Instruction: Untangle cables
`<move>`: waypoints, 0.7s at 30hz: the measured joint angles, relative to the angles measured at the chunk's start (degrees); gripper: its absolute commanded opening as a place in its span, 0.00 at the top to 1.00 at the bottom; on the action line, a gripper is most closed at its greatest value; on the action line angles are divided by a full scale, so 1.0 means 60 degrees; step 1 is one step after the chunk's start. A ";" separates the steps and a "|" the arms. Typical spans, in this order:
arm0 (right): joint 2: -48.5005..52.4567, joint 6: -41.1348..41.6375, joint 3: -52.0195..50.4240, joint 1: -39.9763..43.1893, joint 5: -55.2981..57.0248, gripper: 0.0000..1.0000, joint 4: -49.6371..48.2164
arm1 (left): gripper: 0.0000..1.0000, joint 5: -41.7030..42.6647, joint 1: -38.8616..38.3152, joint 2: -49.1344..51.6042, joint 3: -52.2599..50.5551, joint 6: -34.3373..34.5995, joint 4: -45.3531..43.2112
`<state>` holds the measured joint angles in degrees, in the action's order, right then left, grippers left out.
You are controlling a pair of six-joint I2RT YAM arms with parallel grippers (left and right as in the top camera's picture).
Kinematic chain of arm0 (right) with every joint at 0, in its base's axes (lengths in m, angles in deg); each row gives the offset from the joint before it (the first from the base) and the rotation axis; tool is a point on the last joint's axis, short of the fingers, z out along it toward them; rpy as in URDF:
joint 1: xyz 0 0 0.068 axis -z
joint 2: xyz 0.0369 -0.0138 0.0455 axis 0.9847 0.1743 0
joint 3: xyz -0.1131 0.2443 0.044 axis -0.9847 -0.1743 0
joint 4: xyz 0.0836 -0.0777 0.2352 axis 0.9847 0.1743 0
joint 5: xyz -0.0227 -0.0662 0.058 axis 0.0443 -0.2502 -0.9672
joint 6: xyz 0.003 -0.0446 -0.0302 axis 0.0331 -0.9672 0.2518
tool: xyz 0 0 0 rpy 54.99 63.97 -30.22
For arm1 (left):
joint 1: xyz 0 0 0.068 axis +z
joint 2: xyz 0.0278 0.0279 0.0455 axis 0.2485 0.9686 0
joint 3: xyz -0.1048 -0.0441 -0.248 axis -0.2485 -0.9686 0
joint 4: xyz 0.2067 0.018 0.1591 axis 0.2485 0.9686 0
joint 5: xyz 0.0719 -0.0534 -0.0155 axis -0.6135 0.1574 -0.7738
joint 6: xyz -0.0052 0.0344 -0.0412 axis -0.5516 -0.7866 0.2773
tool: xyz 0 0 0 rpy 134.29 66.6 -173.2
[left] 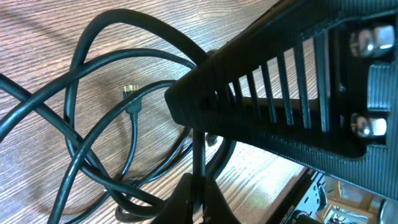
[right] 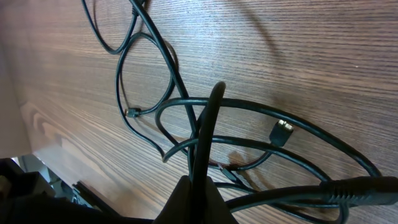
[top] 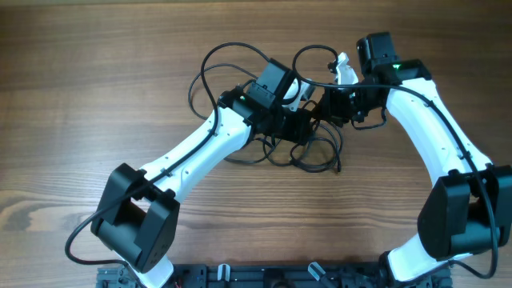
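Clamping one strand each, left gripper (left: 198, 194) and right gripper (right: 200, 186) hold the cables (right: 210, 118): light, limp, slick, probably best gripped near a plug (right: 281, 132), lower right of right-wrist view.

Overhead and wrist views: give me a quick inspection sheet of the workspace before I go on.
Surface: wooden table, no damage seen.
Job's things: cables tangled in one overlapping heap at centre; a plug lies on the wood.
Clutter: nothing seen.
Grippers: left gripper shut on a cable strand; right gripper shut on a cable strand.
Cables: arm wiring runs along both arms.
Surroundings: dark fixture at the near table edge.
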<state>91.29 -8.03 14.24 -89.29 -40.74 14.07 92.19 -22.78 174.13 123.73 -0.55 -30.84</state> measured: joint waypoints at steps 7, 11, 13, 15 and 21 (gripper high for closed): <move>0.0000 0.0007 0.0000 0.0000 0.0080 0.75 -0.0004 | 0.96 -0.0022 0.0000 0.0004 0.0000 0.0135 0.0007; 0.0000 0.0361 0.0000 0.0000 0.1024 0.95 0.0066 | 0.96 -0.0339 0.0029 0.0015 -0.0004 0.0211 0.0004; 0.0000 0.0437 0.0000 0.0000 0.1439 0.96 0.0091 | 0.96 -0.0590 0.0044 0.0015 -0.0004 0.0248 0.0004; 0.0000 0.0517 0.0000 0.0000 0.1617 0.96 0.0149 | 0.96 -0.0769 0.0062 0.0015 -0.0004 0.0255 0.0004; 0.0000 0.0572 0.0000 0.0000 0.1778 0.81 0.0215 | 0.96 -0.1341 0.0066 0.0015 -0.0004 0.0499 0.0007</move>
<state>91.29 -4.60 14.24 -89.29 -30.07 15.36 84.15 -22.38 174.21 123.71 2.45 -30.80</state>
